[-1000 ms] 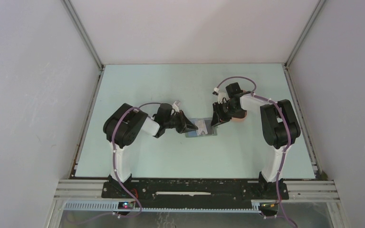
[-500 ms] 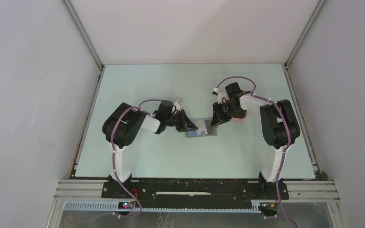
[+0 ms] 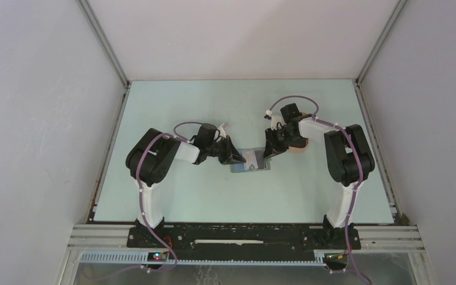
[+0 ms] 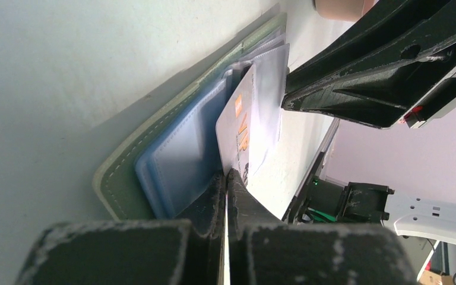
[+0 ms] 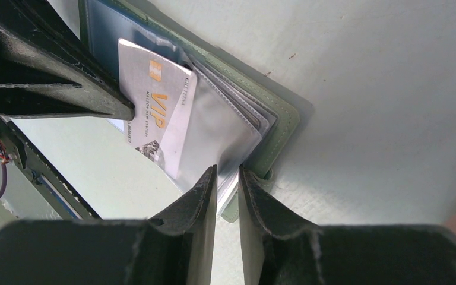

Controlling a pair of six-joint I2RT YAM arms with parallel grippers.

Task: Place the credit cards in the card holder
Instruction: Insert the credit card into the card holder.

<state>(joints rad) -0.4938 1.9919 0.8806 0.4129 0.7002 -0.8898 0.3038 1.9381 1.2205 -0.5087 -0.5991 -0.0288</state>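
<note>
The grey-green card holder [image 3: 251, 162] lies open at mid-table between both grippers, its clear sleeves fanned out [image 4: 181, 160]. My left gripper [image 4: 225, 178] is shut on a silvery-grey credit card [image 4: 241, 127] with orange "VIP" lettering, held on edge with its far end among the sleeves. The card also shows in the right wrist view [image 5: 154, 113]. My right gripper [image 5: 227, 172] is part open around the edge of a clear sleeve at the card holder's corner [image 5: 282, 127]. In the top view the left gripper [image 3: 236, 158] and right gripper [image 3: 268, 154] flank the holder. The black card is out of view.
A salmon-pink tray [image 3: 298, 149] sits just right of the right gripper, mostly hidden by the arm; its rim shows in the left wrist view [image 4: 338, 6]. White enclosure walls stand on the left, right and back.
The left arm's elbow and wrist have shifted slightly back and left while its gripper stays at the holder with the card. The right arm has barely moved.
</note>
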